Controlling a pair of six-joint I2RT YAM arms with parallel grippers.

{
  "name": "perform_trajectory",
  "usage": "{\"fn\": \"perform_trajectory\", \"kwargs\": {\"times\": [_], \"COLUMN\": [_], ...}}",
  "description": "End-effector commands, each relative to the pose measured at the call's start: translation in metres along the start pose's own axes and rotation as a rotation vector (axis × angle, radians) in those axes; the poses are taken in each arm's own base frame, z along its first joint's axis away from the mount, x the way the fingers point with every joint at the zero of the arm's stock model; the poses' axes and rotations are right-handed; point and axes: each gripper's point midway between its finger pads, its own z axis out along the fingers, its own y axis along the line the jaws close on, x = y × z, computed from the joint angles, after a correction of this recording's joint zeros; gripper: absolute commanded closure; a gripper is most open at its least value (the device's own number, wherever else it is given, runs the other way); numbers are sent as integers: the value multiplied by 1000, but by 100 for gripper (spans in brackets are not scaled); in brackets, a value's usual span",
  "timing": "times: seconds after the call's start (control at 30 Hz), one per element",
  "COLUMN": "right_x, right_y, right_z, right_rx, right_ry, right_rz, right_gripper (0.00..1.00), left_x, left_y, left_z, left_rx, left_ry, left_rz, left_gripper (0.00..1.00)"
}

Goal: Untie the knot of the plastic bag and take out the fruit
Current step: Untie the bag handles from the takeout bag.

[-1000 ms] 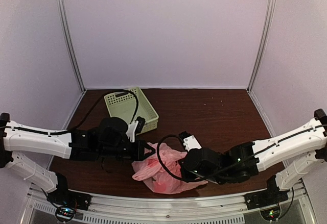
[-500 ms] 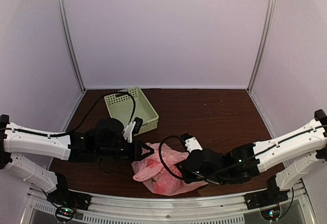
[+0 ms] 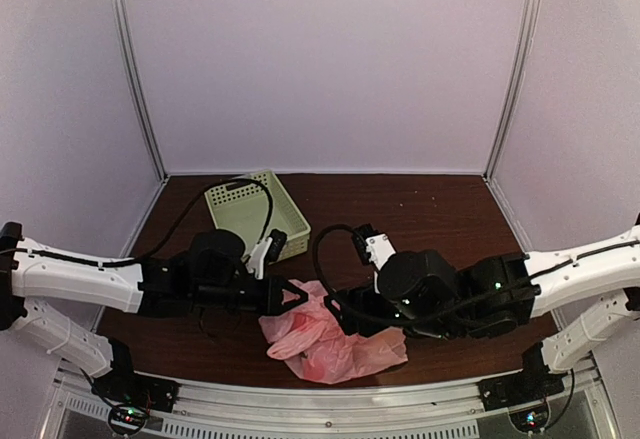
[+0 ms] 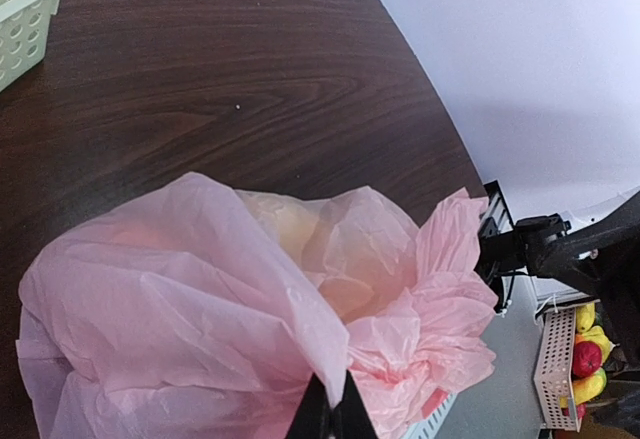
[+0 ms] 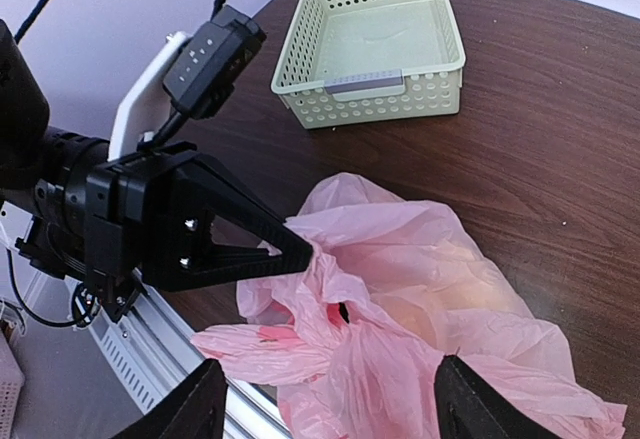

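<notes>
The plastic bag [image 3: 335,339] sits crumpled on the near part of the table [image 3: 440,219], between the two arms and close to the front edge, well apart from the basket [image 3: 255,214]. The left gripper [image 4: 328,411] is pinched closed on a fold of pink plastic at the bag's left side. In the right wrist view its black tip is pressed right into the crinkle. The right gripper [image 5: 335,407] hangs over the bag with its fingers spread wide, and they don't seem to be touching anything.

The fruit [image 4: 300,229] is barely there to see, just a pale yellowish lump showing through the film, plus a reddish blush in the overhead view. There's no way to count pieces or tell what kinds they are.

The table is dark brown wood grain. The pale green slotted basket sits at the back left, turned at an angle. The walls [image 3: 330,59] are plain and pale, with metal strips [image 3: 135,69] running up the corners, and an aluminium rail [image 3: 330,404] runs along the near edge.

The knot can't be made out — the top of the bag is just bunched folds. A small red mark [image 5: 265,334] shows on one flap. From overhead, the right gripper's fingertips are visible over the bag. In the left wrist view there's a white rack [image 4: 552,364] past the table edge holding yellow and red things, cut off by the frame and too small to identify.
</notes>
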Motion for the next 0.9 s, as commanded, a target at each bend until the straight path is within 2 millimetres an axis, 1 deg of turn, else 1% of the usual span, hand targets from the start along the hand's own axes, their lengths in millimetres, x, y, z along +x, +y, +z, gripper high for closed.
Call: {"fn": "perform_trajectory", "kwargs": {"times": [0.0, 0.17, 0.33, 0.43, 0.57, 0.73, 0.87], "right_x": [-4, -2, 6, 11, 20, 30, 32], "right_y": [-2, -10, -16, -15, -20, -26, -25], "right_z": [6, 20, 33, 37, 41, 43, 44], "right_rx": [39, 58, 60, 48, 72, 85, 80], "right_ry": [17, 46, 98, 120, 152, 180, 183], "right_rz": [-40, -23, -10, -15, -24, -22, -17], "right_gripper": [27, 28, 29, 29, 31, 36, 47], "left_x": [-15, -14, -13, -13, -13, -13, -13], "left_y": [-20, -18, -17, -17, -16, -16, -16], "left_z": [3, 3, 3, 3, 2, 2, 1], "left_rx": [64, 60, 58, 59, 54, 51, 47], "left_ry": [-29, -25, -25, -26, -27, -27, -26], "left_rz": [35, 33, 32, 29, 28, 27, 25], "left_gripper": [100, 100, 100, 100, 100, 100, 100]}}
